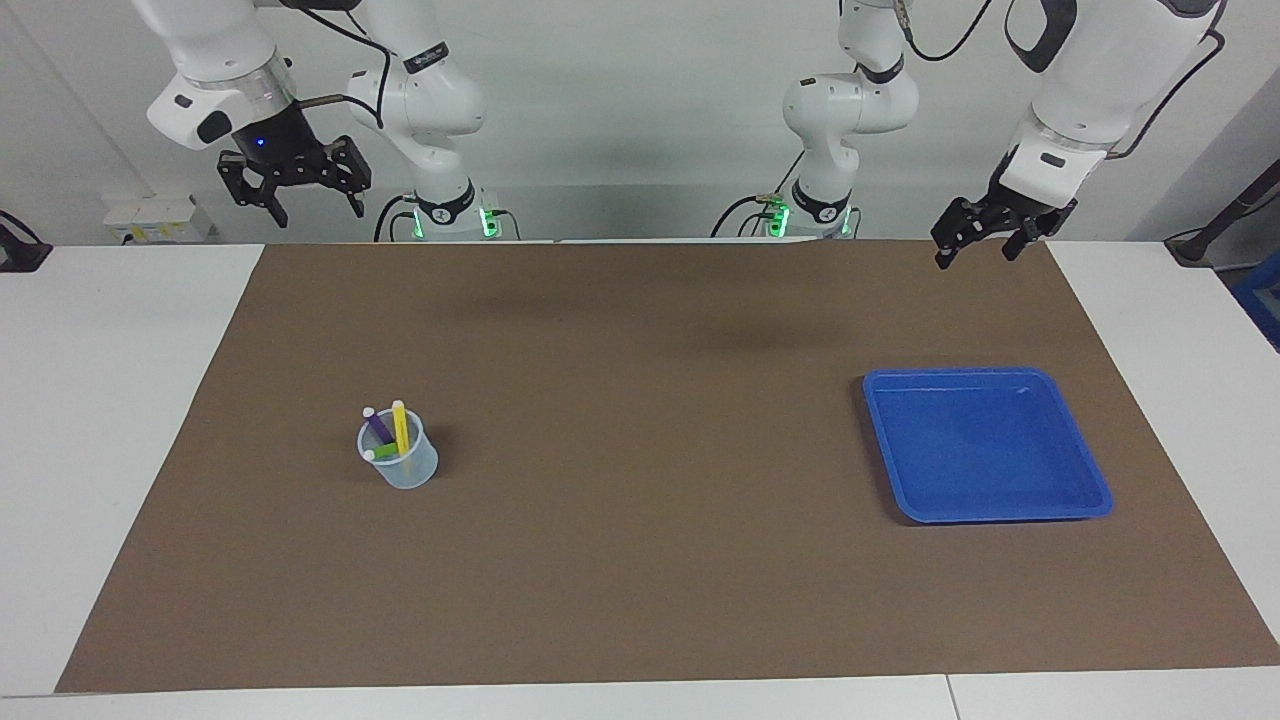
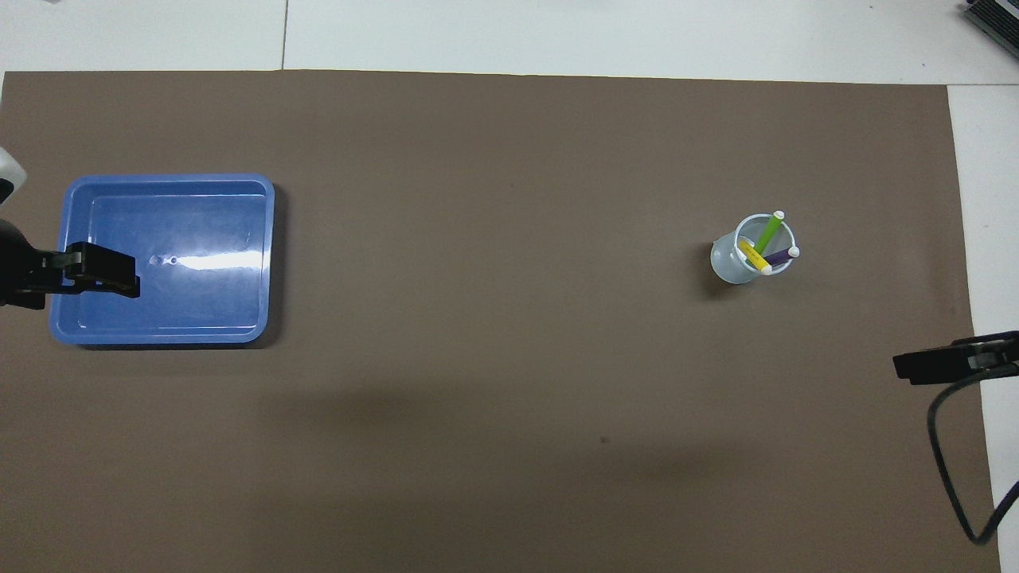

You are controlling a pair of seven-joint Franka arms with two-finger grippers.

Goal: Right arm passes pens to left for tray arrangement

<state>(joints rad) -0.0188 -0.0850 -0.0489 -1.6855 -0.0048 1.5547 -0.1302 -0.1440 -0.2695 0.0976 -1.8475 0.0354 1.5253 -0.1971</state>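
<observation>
Three pens stand in a small translucent cup (image 1: 405, 472) toward the right arm's end of the table: purple (image 1: 378, 428), yellow (image 1: 401, 428) and green (image 1: 385, 452), each with a whitish end. The overhead view shows the same cup (image 2: 728, 267) with the green pen (image 2: 768, 233) leaning out. The blue tray (image 1: 985, 373) lies bare toward the left arm's end. My right gripper (image 1: 318, 212) hangs open and high over the mat's edge by its base, holding nothing. My left gripper (image 1: 977, 257) hangs open over the blue tray by its own base, holding nothing.
A brown mat (image 1: 640, 560) covers most of the white table (image 1: 110, 400). In the overhead view one finger of the left gripper (image 2: 103, 270) overlaps the tray rim (image 2: 167, 179), and a cable (image 2: 947, 461) loops at the right arm's end.
</observation>
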